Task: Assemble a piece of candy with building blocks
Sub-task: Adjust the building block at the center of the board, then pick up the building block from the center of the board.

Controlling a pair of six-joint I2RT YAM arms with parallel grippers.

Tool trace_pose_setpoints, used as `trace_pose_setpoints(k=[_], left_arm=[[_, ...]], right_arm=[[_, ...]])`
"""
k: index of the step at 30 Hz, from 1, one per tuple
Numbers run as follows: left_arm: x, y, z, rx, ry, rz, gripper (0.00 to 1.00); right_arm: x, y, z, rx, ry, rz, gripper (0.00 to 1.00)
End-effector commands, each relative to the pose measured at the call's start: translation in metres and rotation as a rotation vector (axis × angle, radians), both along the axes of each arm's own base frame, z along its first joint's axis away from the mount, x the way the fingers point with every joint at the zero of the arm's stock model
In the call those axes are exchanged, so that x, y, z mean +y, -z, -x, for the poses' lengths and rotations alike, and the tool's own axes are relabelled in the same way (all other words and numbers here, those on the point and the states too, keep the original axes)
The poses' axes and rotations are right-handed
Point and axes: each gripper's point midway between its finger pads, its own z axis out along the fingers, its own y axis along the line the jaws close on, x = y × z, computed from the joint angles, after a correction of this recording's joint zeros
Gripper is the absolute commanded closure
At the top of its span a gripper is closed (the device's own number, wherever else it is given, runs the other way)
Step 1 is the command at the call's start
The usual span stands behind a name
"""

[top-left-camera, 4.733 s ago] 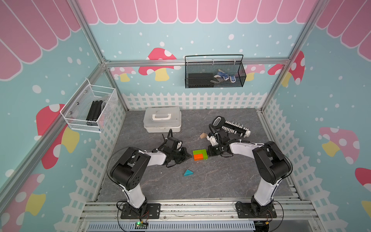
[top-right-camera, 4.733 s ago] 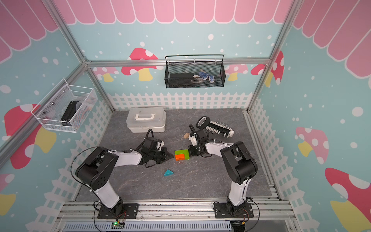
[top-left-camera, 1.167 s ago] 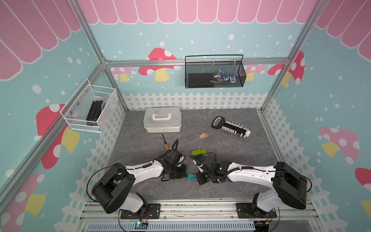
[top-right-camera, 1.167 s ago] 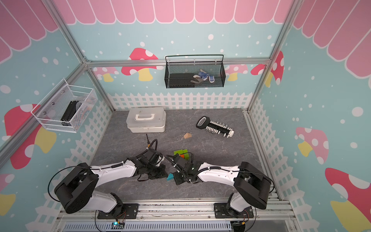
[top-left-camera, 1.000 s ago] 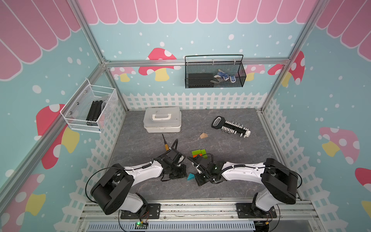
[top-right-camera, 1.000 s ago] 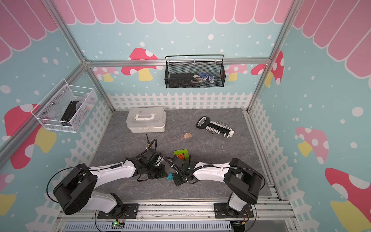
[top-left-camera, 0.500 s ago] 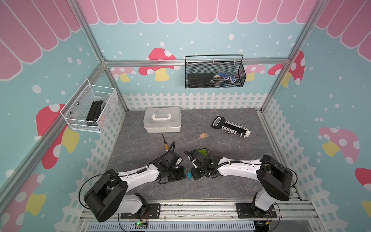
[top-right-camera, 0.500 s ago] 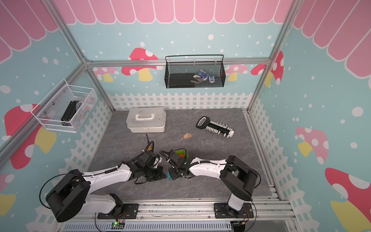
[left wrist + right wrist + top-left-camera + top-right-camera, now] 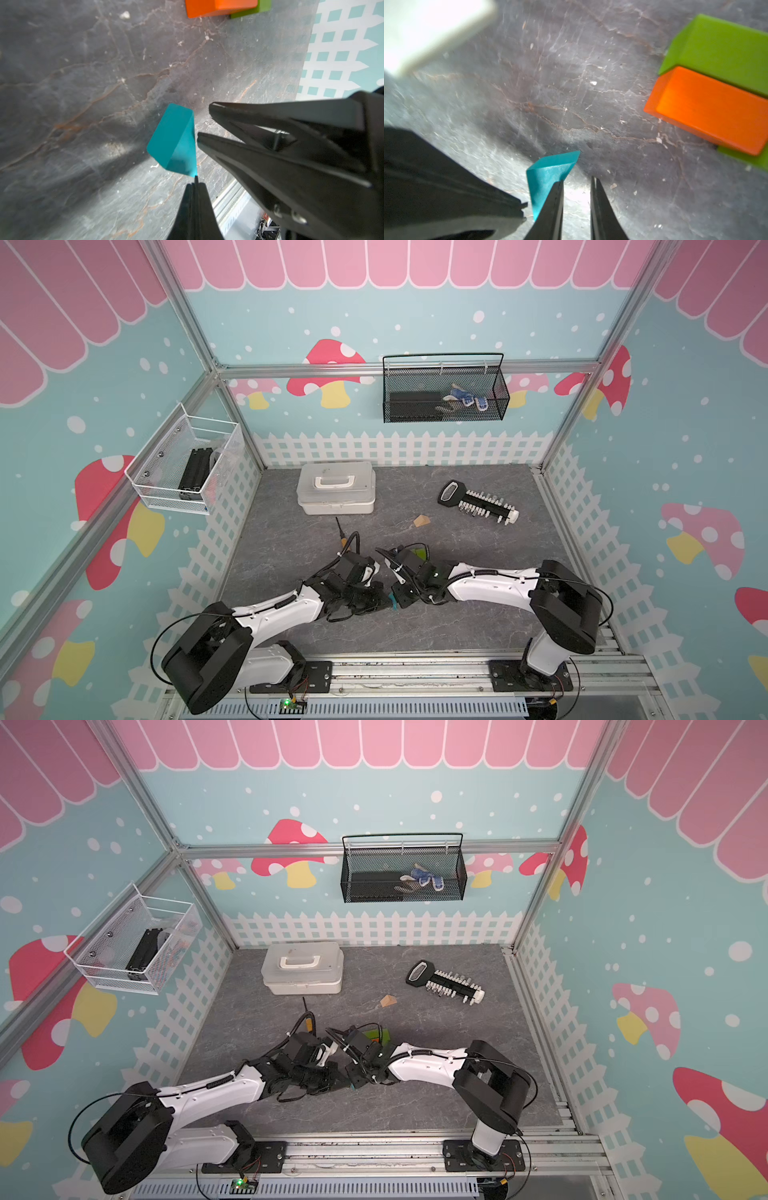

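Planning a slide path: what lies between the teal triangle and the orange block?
Nothing: the right wrist view shows only bare grey mat between the teal triangle and the orange block.

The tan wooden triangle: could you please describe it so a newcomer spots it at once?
Find the white handled case at the back of the grey floor. Right of it, before the black bit rack, the tan triangle lies alone. It is the only unpainted block.
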Motion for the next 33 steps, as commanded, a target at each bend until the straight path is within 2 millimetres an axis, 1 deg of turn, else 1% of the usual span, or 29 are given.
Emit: trace_pose_setpoints(k=[1, 2, 3, 5, 7, 9, 10, 12, 13, 14, 16, 18, 20, 22, 24, 26, 29, 31, 33], left_arm=[[0.009, -0.024, -0.008, -0.049, -0.012, 0.015, 1.0], [0.017, -0.029, -0.014, -0.065, -0.047, 0.012, 1.0], [0.03, -0.037, -0.02, -0.089, -0.103, 0.007, 1.0], [0.065, -0.053, -0.036, -0.158, -0.26, -0.028, 1.0], [0.104, -0.072, -0.05, -0.256, -0.437, -0.06, 1.0], [0.135, -0.09, -0.055, -0.34, -0.57, -0.093, 1.0], [0.149, -0.096, -0.055, -0.363, -0.623, -0.116, 1.0], [0.161, -0.103, -0.057, -0.388, -0.668, -0.138, 1.0], [0.165, -0.104, -0.058, -0.388, -0.677, -0.15, 1.0], [0.167, -0.102, -0.059, -0.379, -0.68, -0.164, 0.96], [0.169, -0.092, -0.062, -0.336, -0.683, -0.189, 0.95], [0.167, -0.085, -0.064, -0.297, -0.673, -0.185, 0.94], [0.164, -0.08, -0.067, -0.276, -0.663, -0.174, 0.89], [0.161, -0.077, -0.07, -0.27, -0.66, -0.154, 0.85], [0.16, -0.078, -0.071, -0.273, -0.666, -0.142, 0.78], [0.161, -0.077, -0.071, -0.274, -0.671, -0.14, 0.72], [0.161, -0.075, -0.07, -0.271, -0.677, -0.139, 0.64], [0.161, -0.073, -0.07, -0.266, -0.677, -0.139, 0.62], [0.161, -0.071, -0.07, -0.261, -0.675, -0.139, 0.61]], right_arm=[[-0.01, -0.019, -0.003, -0.033, 0.037, -0.011, 0.64], [-0.011, -0.021, -0.002, -0.028, 0.039, -0.017, 0.62], [-0.01, -0.022, 0.001, -0.019, 0.035, -0.028, 0.61], [-0.008, -0.024, 0.004, -0.001, 0.032, -0.048, 0.59], [-0.005, -0.024, 0.006, 0.01, 0.033, -0.062, 0.59], [-0.001, -0.022, 0.006, 0.016, 0.033, -0.062, 0.59], [0.003, -0.022, 0.006, 0.02, 0.024, -0.057, 0.59], [0.007, -0.023, 0.005, 0.014, 0.012, -0.011, 0.6], [0.007, -0.022, 0.004, 0.013, 0.017, 0.027, 0.59], [0.009, -0.022, 0.002, 0.017, 0.019, 0.05, 0.6], [0.01, -0.019, 0.002, 0.026, 0.021, 0.1, 0.58], [0.013, -0.016, 0.002, 0.04, 0.02, 0.114, 0.57], [0.014, -0.013, 0.003, 0.058, 0.037, 0.117, 0.57], [0.01, -0.01, 0.003, 0.075, 0.081, 0.141, 0.57], [0.004, -0.006, 0.003, 0.088, 0.122, 0.174, 0.56], [0.003, -0.004, 0.004, 0.097, 0.147, 0.186, 0.56], [0.008, -0.003, 0.007, 0.103, 0.149, 0.169, 0.54], [0.013, -0.002, 0.007, 0.107, 0.141, 0.156, 0.54], [0.017, -0.002, 0.007, 0.112, 0.135, 0.148, 0.54]])
